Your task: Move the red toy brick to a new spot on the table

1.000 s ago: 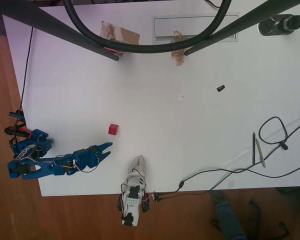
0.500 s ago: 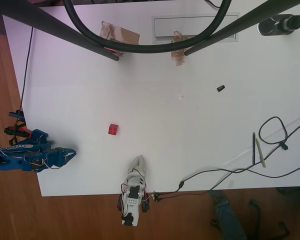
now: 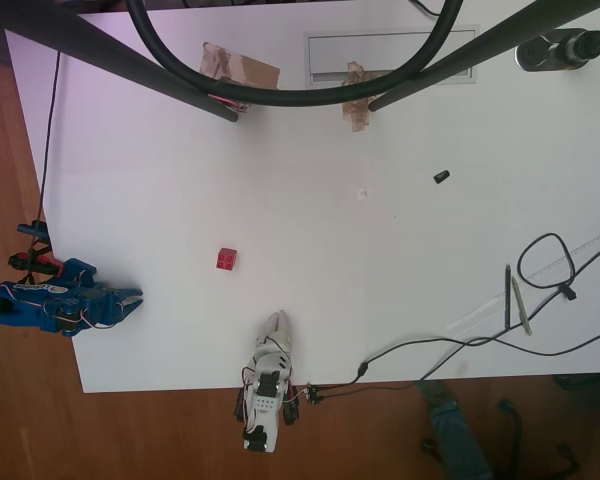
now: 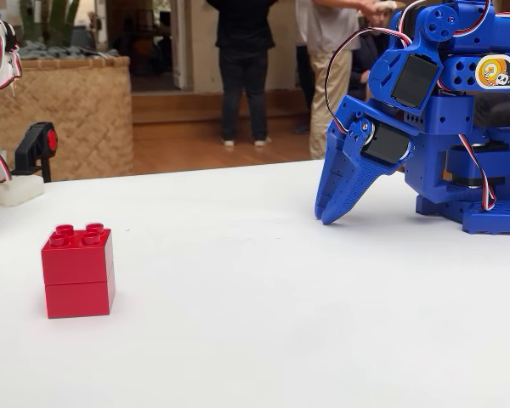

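The red toy brick [image 3: 226,258] stands free on the white table [image 3: 380,300], left of its middle in the overhead view. In the fixed view the brick [image 4: 78,269] sits at the lower left, studs up, looking like two layers stacked. My blue gripper [image 3: 133,298] is folded back at the table's left edge, well apart from the brick. In the fixed view the gripper [image 4: 326,214] points down with its tip at the tabletop, jaws together and nothing between them.
A small black cap [image 3: 441,177] lies right of centre. A pen [image 3: 508,297], a ruler and black cables [image 3: 546,262] lie at the right. Taped cardboard [image 3: 242,68] sits at the far edge under dark stand legs. People [image 4: 242,59] stand beyond the table.
The arm has pulled back from beside the brick to the table's left edge and folded up. The brick has stayed where it was.
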You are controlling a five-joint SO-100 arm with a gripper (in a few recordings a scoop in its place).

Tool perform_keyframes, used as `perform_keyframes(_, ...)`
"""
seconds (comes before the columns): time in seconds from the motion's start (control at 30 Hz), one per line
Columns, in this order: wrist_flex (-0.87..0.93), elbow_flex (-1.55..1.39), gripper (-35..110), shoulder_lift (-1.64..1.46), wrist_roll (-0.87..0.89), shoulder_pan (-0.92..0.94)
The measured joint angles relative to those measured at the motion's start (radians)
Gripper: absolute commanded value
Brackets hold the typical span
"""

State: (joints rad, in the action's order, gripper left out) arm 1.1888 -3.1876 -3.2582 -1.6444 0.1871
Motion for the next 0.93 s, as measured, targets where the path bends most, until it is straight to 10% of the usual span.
perform_keyframes(0.93,0.012,0.000,8,-0.021,0.052,-0.344)
